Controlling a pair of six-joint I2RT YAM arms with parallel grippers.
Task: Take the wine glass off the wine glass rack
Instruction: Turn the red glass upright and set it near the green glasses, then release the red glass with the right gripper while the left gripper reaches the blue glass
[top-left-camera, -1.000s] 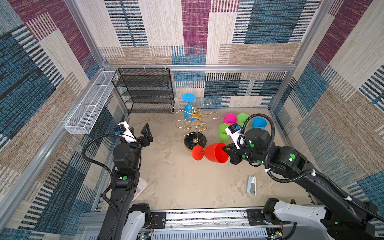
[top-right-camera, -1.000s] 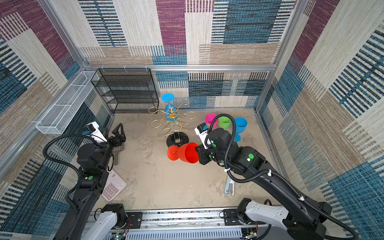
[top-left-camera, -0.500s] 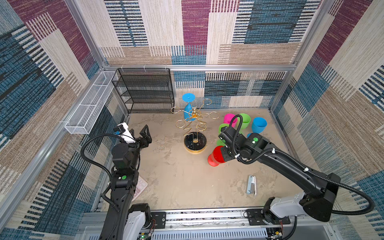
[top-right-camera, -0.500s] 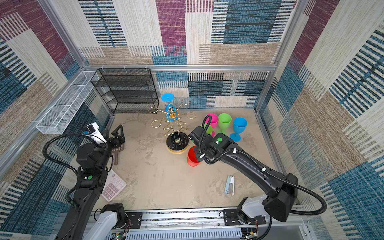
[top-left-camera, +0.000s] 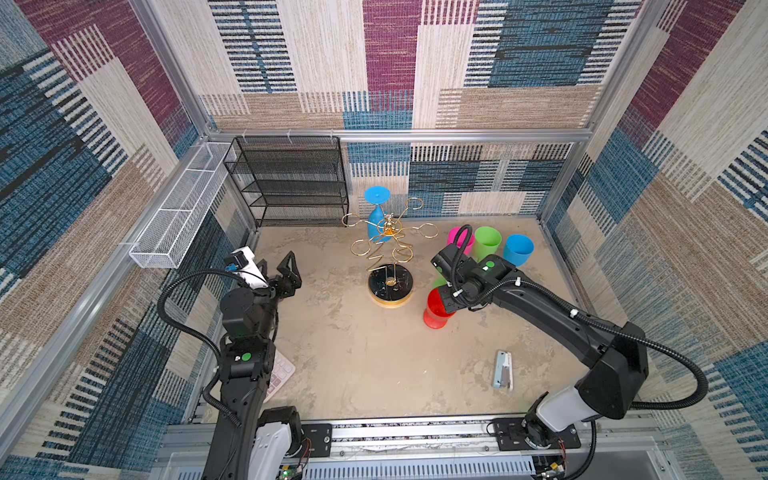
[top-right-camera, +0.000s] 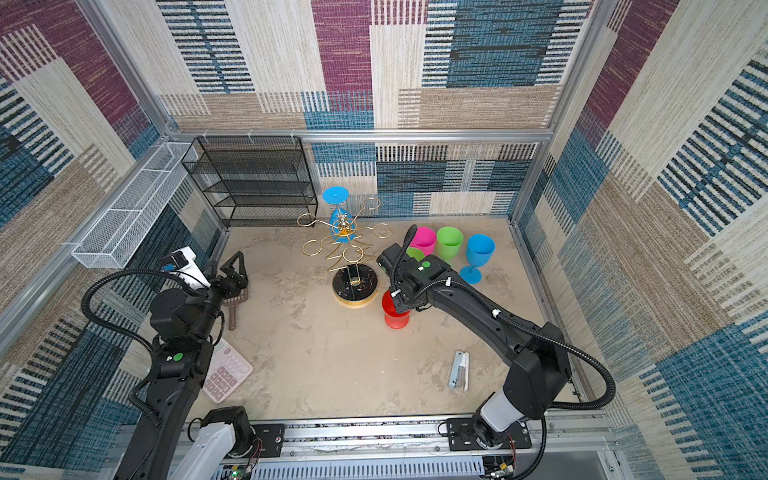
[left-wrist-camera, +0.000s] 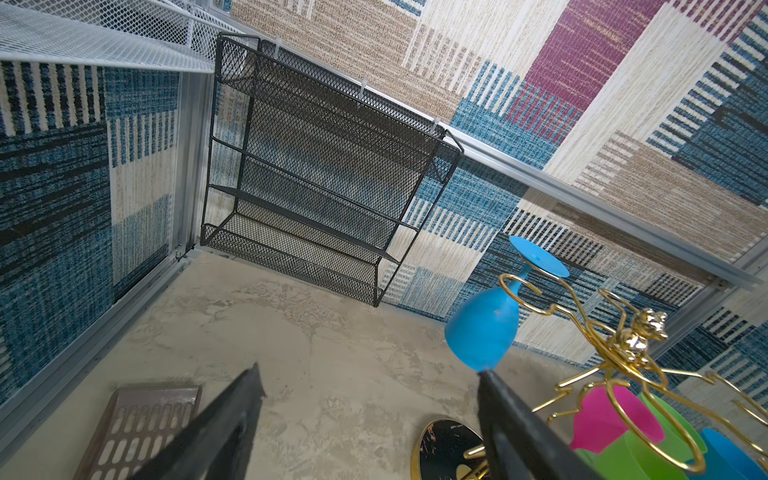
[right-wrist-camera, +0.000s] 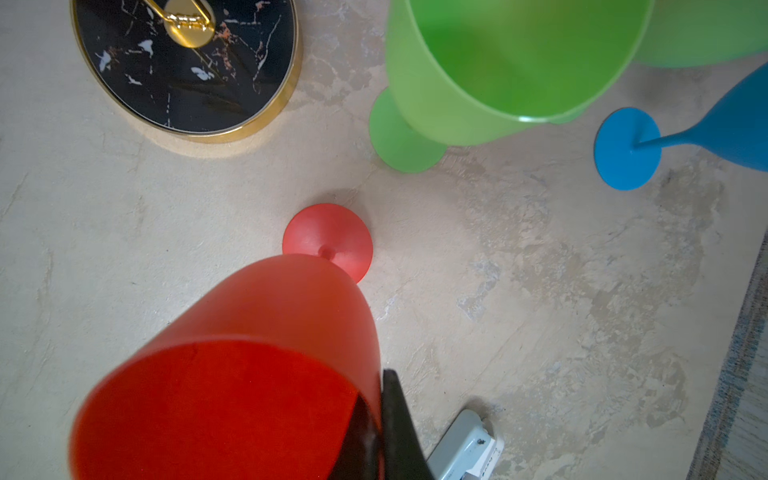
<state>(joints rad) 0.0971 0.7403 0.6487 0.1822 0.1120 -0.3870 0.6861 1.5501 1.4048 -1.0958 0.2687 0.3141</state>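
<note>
red wine glass (top-left-camera: 436, 309) is off the wine glass rack (top-left-camera: 390, 283), foot seemingly on the bench (top-left-camera: 353, 353) right of frame centre, rim pinched by the clenched right end effector (right-wrist-camera: 376, 419); release outstanding. blue glass (left-wrist-camera: 484, 328) hangs on rack. left end effector (top-left-camera: 277, 266) spread, empty.

Taking the rack (top-left-camera: 380, 287) as dial centre, twelve at the back wall: from six round to seven the floor (top-left-camera: 332, 332) lies bare, a clear lane for my left gripper (top-left-camera: 276, 268), jaws wide. At eleven the hung glass (top-left-camera: 377, 194) sits among wire arms, shelf (top-left-camera: 291, 183) close at ten. Two to four is crowded: standing glasses (top-left-camera: 487, 241) and the red glass (top-left-camera: 434, 316) pinched in my right gripper (right-wrist-camera: 380, 424).
</note>
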